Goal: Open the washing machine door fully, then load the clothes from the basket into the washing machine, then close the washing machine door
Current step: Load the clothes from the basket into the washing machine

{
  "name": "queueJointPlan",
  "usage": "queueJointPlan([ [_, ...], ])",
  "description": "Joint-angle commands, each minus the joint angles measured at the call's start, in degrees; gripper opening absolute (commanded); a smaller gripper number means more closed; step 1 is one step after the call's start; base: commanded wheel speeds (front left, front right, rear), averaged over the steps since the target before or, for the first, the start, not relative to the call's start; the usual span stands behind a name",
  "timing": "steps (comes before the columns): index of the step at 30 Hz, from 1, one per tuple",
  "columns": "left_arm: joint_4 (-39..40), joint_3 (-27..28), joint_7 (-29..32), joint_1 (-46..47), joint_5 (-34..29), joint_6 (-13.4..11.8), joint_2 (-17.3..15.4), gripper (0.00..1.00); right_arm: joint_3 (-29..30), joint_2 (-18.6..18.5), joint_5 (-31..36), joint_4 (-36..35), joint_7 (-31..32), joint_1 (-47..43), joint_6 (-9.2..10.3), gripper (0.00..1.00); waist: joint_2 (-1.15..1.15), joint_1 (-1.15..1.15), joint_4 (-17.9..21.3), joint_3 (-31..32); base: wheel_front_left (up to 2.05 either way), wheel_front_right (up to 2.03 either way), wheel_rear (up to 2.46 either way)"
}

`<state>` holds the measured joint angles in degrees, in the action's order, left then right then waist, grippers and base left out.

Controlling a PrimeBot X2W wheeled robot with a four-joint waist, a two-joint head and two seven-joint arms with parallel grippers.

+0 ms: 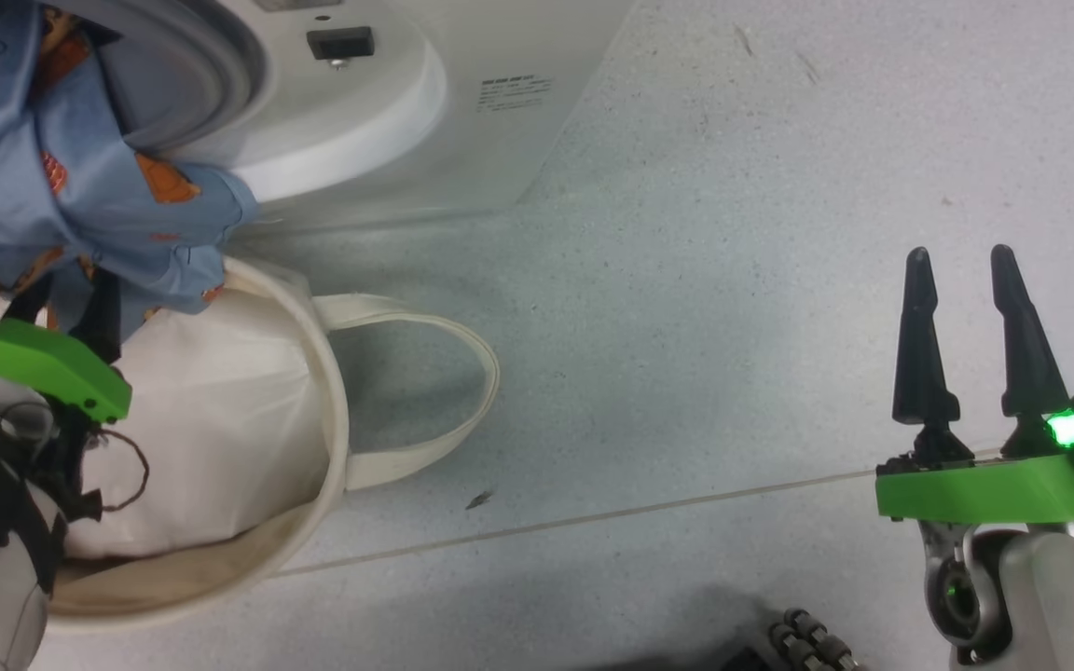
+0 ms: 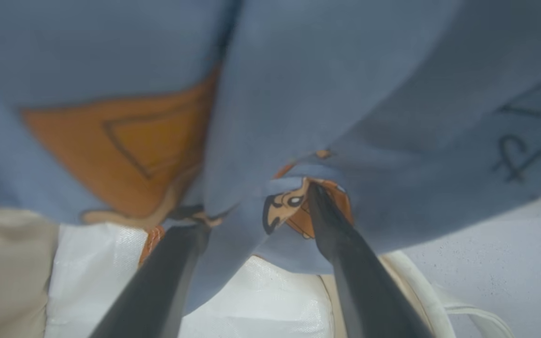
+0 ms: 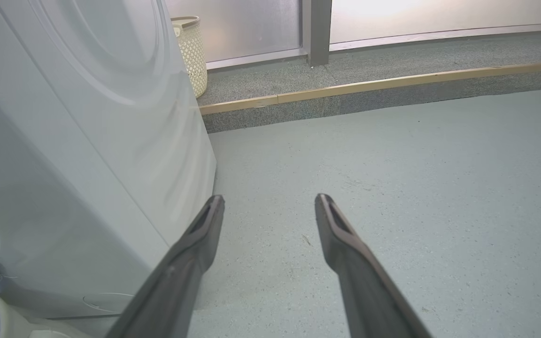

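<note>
At the left, the left gripper point(image 2: 256, 206) is released, its spread fingers poked up into the blue printed clothes point(image 1: 24, 168). These drape from the washing machine point(image 1: 360, 102) opening down over the basket point(image 1: 337, 410) rim nearest the machine. At the right, the right gripper point(image 1: 960, 256) hovers released over the floor point(image 1: 733, 233).
</note>
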<state>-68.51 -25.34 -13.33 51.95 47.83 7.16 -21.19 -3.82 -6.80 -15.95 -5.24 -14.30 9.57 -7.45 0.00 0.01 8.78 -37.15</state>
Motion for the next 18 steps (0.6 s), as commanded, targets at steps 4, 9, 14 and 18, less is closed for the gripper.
queueJointPlan([
  [4,-0.5,0.7,-1.4,1.6,-0.9,0.3,-3.9,1.00,-1.1,0.4,0.8,-1.9,-0.7,-0.1,-0.03,1.00,0.00,-0.01,-0.2,-0.7,0.00,0.00,0.00],
  [9,1.5,2.2,-1.6,3.0,-2.0,0.3,-4.7,0.00,-1.2,0.6,1.1,-1.9,-0.7,0.3,-0.03,1.00,0.00,-0.01,-0.8,-1.2,0.00,0.00,0.00],
  [14,3.5,4.6,-1.7,1.1,-3.6,0.3,-4.1,0.00,-1.3,0.6,0.9,-1.3,-0.7,1.0,-0.03,1.00,0.00,-0.01,-1.3,0.3,0.00,0.00,0.00],
  [18,7.7,5.8,-1.7,-1.6,-6.2,0.3,-3.4,0.00,-1.6,0.5,0.2,-0.3,-0.7,1.2,-0.03,1.00,0.00,-0.01,-1.8,3.0,0.00,0.00,0.00],
])
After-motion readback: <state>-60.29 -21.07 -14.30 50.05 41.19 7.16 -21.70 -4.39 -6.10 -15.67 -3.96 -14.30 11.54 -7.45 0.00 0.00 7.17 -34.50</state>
